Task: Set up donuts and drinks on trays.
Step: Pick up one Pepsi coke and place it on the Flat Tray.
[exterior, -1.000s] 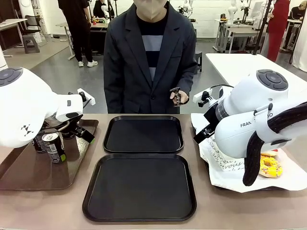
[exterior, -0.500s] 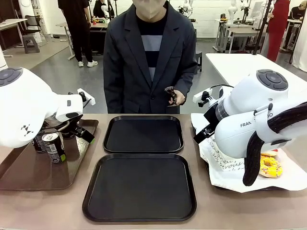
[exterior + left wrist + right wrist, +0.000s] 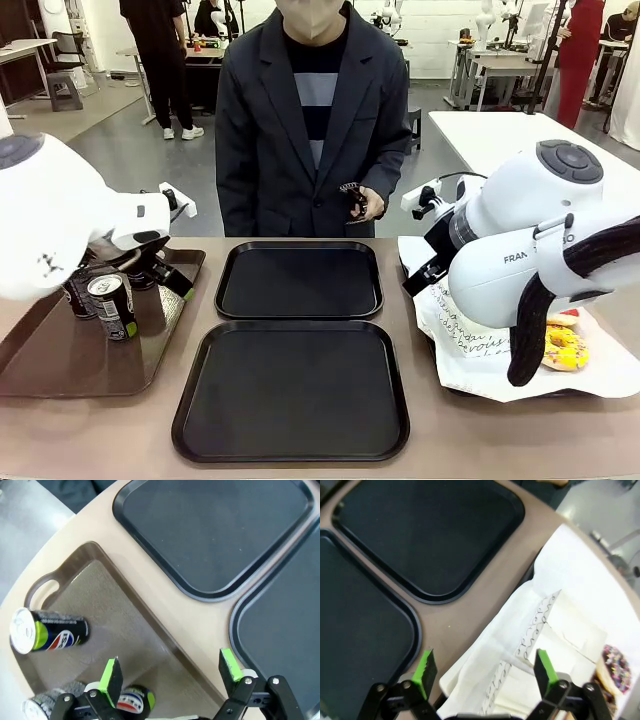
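Observation:
Two black trays lie mid-table, the far tray (image 3: 300, 280) and the near tray (image 3: 292, 390), both bare. Dark cans with green markings (image 3: 112, 305) stand on a brown tray at the left. My left gripper (image 3: 170, 669) hangs open above that tray's inner edge, with one can (image 3: 47, 631) off to its side and another can (image 3: 135, 700) just under its fingers. My right gripper (image 3: 485, 667) is open over the edge of the white printed paper (image 3: 555, 630). A chocolate sprinkled donut (image 3: 615, 662) lies on the paper, and a yellow donut (image 3: 562, 345) shows behind the right arm.
The long brown tray (image 3: 60, 365) with a handle cut-out sits at the table's left. A person stands at the far side holding a small dark object in one hand (image 3: 358, 200). The bulky right arm (image 3: 520, 260) covers much of the paper.
The person's hand has drawn the small dark object in toward the body. Both arms have shifted only slightly.

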Robot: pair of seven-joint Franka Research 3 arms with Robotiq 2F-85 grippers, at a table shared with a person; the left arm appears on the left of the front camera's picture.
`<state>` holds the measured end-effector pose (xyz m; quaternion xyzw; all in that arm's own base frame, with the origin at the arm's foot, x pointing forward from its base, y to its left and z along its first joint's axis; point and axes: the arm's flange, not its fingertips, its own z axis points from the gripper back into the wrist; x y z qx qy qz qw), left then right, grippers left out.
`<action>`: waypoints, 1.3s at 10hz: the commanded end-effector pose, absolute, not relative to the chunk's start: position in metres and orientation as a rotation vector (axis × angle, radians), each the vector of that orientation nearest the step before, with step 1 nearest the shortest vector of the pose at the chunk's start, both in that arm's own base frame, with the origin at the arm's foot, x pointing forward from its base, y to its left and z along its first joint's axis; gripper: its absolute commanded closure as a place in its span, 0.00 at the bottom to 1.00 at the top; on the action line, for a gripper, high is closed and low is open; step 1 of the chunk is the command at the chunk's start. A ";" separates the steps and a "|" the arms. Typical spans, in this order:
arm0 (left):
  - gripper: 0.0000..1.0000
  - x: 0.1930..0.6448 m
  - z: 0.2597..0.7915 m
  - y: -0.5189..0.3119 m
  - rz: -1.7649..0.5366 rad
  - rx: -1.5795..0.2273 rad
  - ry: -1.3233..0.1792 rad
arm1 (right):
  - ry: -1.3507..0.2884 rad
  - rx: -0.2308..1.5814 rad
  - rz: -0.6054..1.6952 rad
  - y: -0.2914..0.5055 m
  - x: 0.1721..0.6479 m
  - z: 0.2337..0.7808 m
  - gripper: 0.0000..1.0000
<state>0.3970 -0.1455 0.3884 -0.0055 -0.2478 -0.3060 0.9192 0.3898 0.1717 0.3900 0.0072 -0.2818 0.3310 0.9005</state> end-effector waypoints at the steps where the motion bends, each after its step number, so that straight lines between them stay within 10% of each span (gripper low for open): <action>1: 0.00 0.319 0.428 -0.106 -0.717 -0.009 -0.430 | -0.519 -0.013 0.712 0.147 0.287 0.402 0.00; 5: 0.00 0.246 0.437 -0.069 -0.821 -0.092 -0.257 | -0.291 0.034 0.752 0.111 0.181 0.387 0.00; 6: 0.00 0.244 0.435 -0.071 -0.801 -0.023 -0.299 | -0.319 -0.037 0.748 0.105 0.186 0.382 0.00; 7: 0.00 0.314 0.482 -0.095 -0.804 -0.058 -0.259 | -0.316 -0.009 0.742 0.174 0.307 0.461 0.00; 10: 0.00 0.314 0.482 -0.095 -0.804 -0.058 -0.259 | -0.294 -0.017 0.748 0.170 0.291 0.474 0.00; 11: 0.00 0.307 0.488 -0.091 -0.807 -0.054 -0.248 | -0.331 0.211 0.739 0.149 0.307 0.466 0.00; 13: 0.00 0.331 0.488 -0.049 -0.529 -0.654 -0.247 | -0.424 0.733 0.502 0.066 0.312 0.455 0.00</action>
